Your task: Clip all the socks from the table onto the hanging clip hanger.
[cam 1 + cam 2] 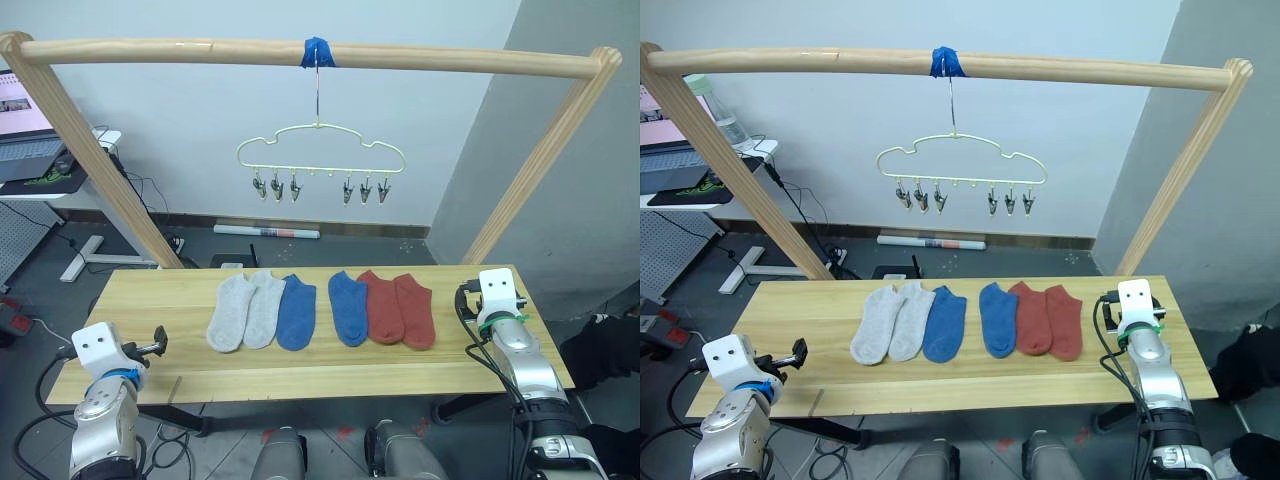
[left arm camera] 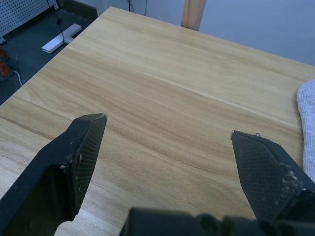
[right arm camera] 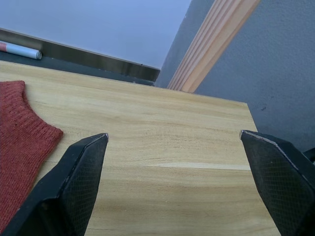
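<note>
Several socks lie in a row on the table (image 1: 150,300): two light grey (image 1: 232,312), two blue (image 1: 297,312) and two rust red (image 1: 414,310). The pale yellow-green clip hanger (image 1: 320,150) hangs above them from the pole, its metal clips bare. My left gripper (image 2: 167,125) is open over the table's left front part; a grey sock's edge (image 2: 307,123) lies off to its side. My right gripper (image 3: 174,135) is open over the table's right end, apart from a red sock (image 3: 19,128).
A round wooden pole frame (image 1: 180,48) spans the table, its slanted posts (image 1: 95,150) rising behind both table ends. A desk with a laptop (image 1: 25,150) stands at the far left. Cables and a tube lie on the floor behind.
</note>
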{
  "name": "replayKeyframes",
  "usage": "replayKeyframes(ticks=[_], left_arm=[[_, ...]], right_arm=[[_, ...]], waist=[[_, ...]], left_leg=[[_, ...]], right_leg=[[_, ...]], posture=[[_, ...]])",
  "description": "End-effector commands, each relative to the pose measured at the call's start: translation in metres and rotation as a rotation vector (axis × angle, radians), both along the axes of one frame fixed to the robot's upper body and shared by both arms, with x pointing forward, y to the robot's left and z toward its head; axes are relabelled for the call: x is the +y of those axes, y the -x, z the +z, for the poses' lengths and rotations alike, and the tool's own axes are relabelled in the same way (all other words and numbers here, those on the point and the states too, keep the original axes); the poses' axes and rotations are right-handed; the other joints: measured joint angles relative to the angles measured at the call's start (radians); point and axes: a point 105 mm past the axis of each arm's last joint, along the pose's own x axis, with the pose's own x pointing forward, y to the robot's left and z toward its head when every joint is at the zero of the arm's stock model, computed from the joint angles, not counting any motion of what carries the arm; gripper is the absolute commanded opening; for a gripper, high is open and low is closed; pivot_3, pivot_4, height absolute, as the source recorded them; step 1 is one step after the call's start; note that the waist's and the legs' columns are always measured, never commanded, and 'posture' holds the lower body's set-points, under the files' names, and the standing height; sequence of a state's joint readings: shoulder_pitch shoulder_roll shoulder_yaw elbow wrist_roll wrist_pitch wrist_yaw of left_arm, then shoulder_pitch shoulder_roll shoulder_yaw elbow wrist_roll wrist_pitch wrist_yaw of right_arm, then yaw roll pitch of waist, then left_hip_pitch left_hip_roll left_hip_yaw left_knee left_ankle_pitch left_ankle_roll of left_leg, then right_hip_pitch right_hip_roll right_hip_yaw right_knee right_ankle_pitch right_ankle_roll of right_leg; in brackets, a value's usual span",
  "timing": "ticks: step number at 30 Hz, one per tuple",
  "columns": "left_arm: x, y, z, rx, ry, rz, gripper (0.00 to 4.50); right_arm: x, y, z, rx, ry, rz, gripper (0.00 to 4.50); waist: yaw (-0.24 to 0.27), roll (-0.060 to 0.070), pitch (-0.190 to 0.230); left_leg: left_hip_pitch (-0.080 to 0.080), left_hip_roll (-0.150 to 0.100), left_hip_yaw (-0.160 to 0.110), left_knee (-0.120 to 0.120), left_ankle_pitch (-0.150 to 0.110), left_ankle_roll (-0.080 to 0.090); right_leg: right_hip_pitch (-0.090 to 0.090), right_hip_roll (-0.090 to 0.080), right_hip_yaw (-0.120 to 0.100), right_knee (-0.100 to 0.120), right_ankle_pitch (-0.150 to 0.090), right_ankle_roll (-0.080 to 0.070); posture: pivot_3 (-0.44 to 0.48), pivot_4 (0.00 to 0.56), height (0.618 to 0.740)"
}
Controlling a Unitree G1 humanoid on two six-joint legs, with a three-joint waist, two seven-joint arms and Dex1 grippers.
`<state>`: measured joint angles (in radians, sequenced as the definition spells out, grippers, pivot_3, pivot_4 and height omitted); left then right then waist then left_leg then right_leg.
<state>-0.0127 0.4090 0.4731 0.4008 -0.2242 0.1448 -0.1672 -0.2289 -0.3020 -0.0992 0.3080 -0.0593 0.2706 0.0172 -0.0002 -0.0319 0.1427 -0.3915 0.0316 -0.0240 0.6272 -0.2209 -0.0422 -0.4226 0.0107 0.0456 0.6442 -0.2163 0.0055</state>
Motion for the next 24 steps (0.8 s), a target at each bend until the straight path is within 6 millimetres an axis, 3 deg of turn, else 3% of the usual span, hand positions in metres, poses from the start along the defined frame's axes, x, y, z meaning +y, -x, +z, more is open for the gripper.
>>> replayKeyframes(ticks=[1,24], left_arm=[[0.010,-0.001,0.013,-0.036,-0.030,0.029,4.49],[-0.009,-0.011,0.035,-0.112,-0.026,-0.020,4.49]], right_arm=[[-0.005,-0.006,0.021,-0.071,0.014,-0.017,4.50],[0.007,-0.019,0.049,-0.133,0.023,0.048,4.50]], waist=[[0.000,0.000,0.000],[0.000,0.000,0.003]], left_leg=[[0.000,0.000,0.000,0.000,0.000,0.000],[0.000,0.000,0.000,0.000,0.000,0.000]], right_leg=[[0.000,0.000,0.000,0.000,0.000,0.000],[0.000,0.000,0.000,0.000,0.000,0.000]], posture=[[0.118,0.115,0.740],[0.114,0.137,0.740]])
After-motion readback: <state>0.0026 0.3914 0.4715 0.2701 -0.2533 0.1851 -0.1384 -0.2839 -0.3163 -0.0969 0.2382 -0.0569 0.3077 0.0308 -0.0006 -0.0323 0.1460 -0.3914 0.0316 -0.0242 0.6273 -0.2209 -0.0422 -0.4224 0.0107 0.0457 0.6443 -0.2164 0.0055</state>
